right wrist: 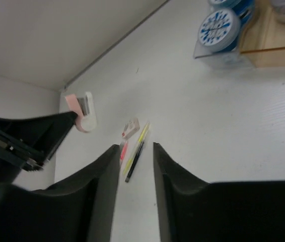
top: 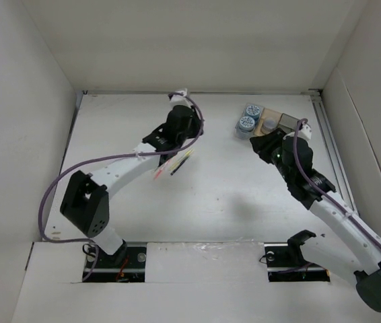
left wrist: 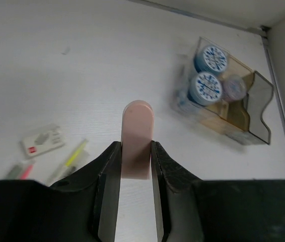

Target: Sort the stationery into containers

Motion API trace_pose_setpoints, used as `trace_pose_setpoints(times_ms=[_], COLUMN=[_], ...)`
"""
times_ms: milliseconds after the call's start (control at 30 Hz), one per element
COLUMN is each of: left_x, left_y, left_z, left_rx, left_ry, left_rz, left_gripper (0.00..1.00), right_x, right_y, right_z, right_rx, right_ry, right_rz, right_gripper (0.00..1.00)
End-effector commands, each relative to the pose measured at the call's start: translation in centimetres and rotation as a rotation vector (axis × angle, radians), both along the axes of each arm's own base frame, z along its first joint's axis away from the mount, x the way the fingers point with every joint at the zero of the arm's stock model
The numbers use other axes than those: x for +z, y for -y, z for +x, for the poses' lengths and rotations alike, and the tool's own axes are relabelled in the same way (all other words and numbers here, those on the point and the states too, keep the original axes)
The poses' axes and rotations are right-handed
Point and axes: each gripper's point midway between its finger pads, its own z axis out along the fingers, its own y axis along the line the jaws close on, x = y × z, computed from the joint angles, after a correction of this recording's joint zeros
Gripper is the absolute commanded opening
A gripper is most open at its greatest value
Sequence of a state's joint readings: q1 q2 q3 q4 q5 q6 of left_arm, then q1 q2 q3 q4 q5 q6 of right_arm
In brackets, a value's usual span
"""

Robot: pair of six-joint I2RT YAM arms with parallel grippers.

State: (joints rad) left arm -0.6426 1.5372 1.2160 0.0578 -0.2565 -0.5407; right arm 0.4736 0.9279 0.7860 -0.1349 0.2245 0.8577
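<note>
White tabletop [top: 231,202], white walls [top: 204,40] on three sides; pens [top: 176,165] lying loose.

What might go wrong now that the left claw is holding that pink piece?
The left gripper pinches the pink block only by one end, so it might slip or tilt on the way to the containers. The right gripper hangs open close by those containers, so the arms could bump if both reach in. The blue cylinders already fill one box, leaving little room for error.
</note>
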Motion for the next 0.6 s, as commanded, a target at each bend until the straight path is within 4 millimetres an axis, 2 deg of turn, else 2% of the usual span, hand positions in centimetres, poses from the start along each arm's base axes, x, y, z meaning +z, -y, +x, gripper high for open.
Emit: trace_pose_setpoints(times_ms=[0, 33, 67, 100, 133, 167, 200, 233, 267, 300, 333, 367, 400, 433, 467, 500, 533, 567], left_x=[1.1, 2.9, 1.7, 1.8, 3.7, 2.5, 2.4, 2.4, 4.1, 2.3, 2.2, 3.6, 2.1, 2.1, 2.0, 3.4, 2.0, 2.0], left_y=[6.7, 8.1, 9.6, 11.1, 12.2, 13.8, 14.4, 15.2, 16.2, 17.5, 18.2, 19.1, 20.3, 21.0, 21.9, 22.6, 23.4, 23.9], left_z=[-1.1, -0.7, -0.4, -0.7, 0.1, 0.2, 0.6, 1.0, 1.5, 2.0, 2.3, 2.8, 3.0, 3.3, 3.2, 3.6, 3.9, 4.3], left_rx=[-0.164, -0.185, -0.21, -0.236, -0.249, -0.286, -0.304, -0.317, -0.332, -0.365, -0.384, -0.399, -0.434, -0.449, -0.469, -0.48, -0.501, -0.502], left_ry=[0.019, 0.053, 0.033, 0.04, 0.075, 0.064, 0.067, 0.071, 0.1, 0.074, 0.078, 0.103, 0.086, 0.096, 0.096, 0.124, 0.118, 0.128], left_rz=[-0.061, -0.074, -0.065, -0.06, -0.093, -0.083, -0.081, -0.09, -0.117, -0.112, -0.111, -0.134, -0.136, -0.148, -0.153, -0.175, -0.167, -0.173], left_gripper=[0.04, 0.04, 0.04, 0.04, 0.04, 0.04, 0.04, 0.04, 0.04, 0.04, 0.04, 0.04, 0.04, 0.06, 0.06, 0.07, 0.07, 0.09], right_x=[0.9, 1.0, 1.1, 1.4, 1.6, 1.9, 1.5, 1.5, 1.3, 1.7, 1.5, 1.8, 2.3, 1.9, 2.5, 2.5, 2.4, 2.4], right_y=[4.3, 4.7, 5.6, 6.3, 6.7, 6.8, 7.4, 7.5, 8.0, 8.0, 8.4, 8.7, 8.8, 9.2, 8.9, 9.1, 8.7, 8.8], right_z=[0.6, 0.5, 0.4, 0.3, 0.0, -0.2, 0.0, -0.3, -0.2, -0.4, -0.4, -0.5, -0.7, -0.8, -0.9, -0.9, -0.9, -0.9], right_rx=[-0.222, -0.248, -0.291, -0.315, -0.328, -0.328, -0.345, -0.345, -0.361, -0.364, -0.375, -0.383, -0.383, -0.392, -0.379, -0.38, -0.357, -0.357], right_ry=[0.022, 0.018, 0.022, 0.027, 0.037, 0.046, 0.038, 0.036, 0.028, 0.037, 0.029, 0.039, 0.053, 0.051, 0.067, 0.066, 0.062, 0.061], right_rz=[0.004, 0.022, 0.026, 0.039, 0.057, 0.063, 0.06, 0.059, 0.063, 0.079, 0.074, 0.08, 0.088, 0.087, 0.101, 0.103, 0.108, 0.11], right_gripper=[0.39, 0.34, 0.27, 0.21, 0.1, 0.04, 0.0, 0.0, 0.0, 0.0, 0.0, 0.0, 0.0, 0.0, 0.0, 0.0, 0.0, 0.0])
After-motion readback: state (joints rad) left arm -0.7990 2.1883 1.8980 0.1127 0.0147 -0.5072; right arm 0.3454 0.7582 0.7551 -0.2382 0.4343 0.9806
